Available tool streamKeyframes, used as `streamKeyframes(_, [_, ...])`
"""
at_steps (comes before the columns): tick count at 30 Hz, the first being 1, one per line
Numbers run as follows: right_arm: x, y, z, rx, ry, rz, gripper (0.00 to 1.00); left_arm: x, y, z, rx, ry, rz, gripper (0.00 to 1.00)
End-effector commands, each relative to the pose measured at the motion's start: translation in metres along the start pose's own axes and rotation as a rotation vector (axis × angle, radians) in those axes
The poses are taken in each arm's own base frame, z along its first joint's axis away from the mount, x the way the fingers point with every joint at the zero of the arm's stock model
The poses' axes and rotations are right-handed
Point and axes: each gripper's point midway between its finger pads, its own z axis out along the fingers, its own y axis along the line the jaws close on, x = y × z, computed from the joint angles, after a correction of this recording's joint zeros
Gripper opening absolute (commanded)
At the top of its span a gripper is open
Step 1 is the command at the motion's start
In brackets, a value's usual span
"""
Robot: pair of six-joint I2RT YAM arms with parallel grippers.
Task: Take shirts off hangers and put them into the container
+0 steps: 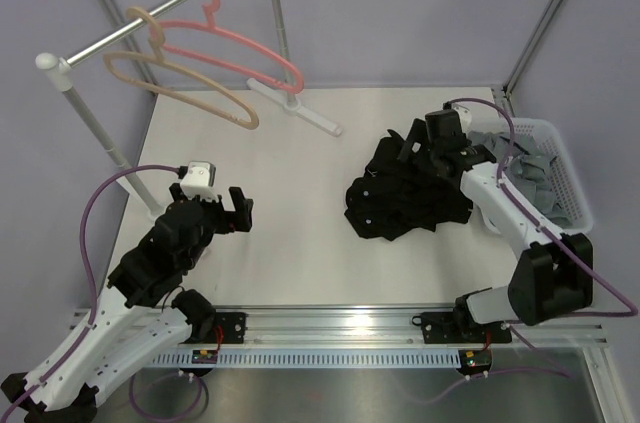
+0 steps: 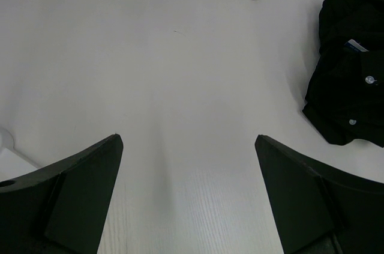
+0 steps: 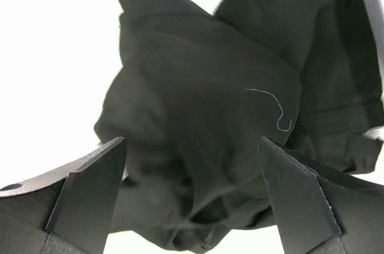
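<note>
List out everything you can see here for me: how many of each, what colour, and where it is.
black shirt: one, black, crumpled on the table right of centre
grey shirt: one, light grey, inside the basket
basket: one, white, at the table's right edge
pink hanger: one, pink, bare, hooked on the rail
beige hanger: one, beige, bare, hooked on the rail beside the pink one
clothes rail: one, metal and white, far left of the table
table: one, white
left gripper: one, black, open, above bare table at left
right gripper: one, black, open, over the black shirt
</note>
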Motion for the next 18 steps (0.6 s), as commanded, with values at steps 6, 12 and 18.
streamKeyframes(6, [0.061,-0.032,0.056,0.219,0.166,0.110,1.00,-0.006,0.001,0.003,-0.014,-0.028,-0.017,0.99])
streamKeyframes(12, [0.099,-0.036,0.082,0.224,0.262,0.106,0.99,-0.007,0.001,0.002,-0.014,-0.033,-0.018,0.99])
streamKeyframes(18, [0.099,-0.027,0.087,0.192,0.294,0.077,0.59,-0.007,0.003,0.001,-0.017,-0.039,-0.020,0.99])
